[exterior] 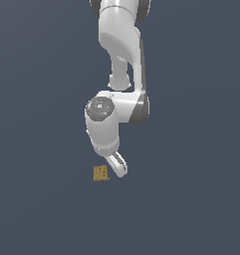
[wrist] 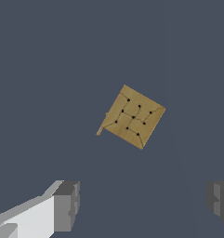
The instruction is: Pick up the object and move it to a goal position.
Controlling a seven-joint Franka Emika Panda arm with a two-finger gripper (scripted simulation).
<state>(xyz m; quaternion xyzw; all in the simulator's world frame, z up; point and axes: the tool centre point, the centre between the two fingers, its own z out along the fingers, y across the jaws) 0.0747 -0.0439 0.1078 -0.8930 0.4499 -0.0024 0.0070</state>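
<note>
The object (exterior: 100,173) is a small tan wooden flat block with dark lines and dots, lying on the dark grey floor. In the wrist view the object (wrist: 134,116) shows as a tilted square, apart from the fingers. My gripper (wrist: 141,202) is open, its two grey pads wide apart with nothing between them. In the exterior view the white arm hangs above, and one gripper finger (exterior: 117,166) sits just to the exterior view's right of the block; whether it touches the block I cannot tell.
A plain dark grey floor (exterior: 191,199) surrounds the block. The white arm (exterior: 122,55) reaches down from the top of the exterior view.
</note>
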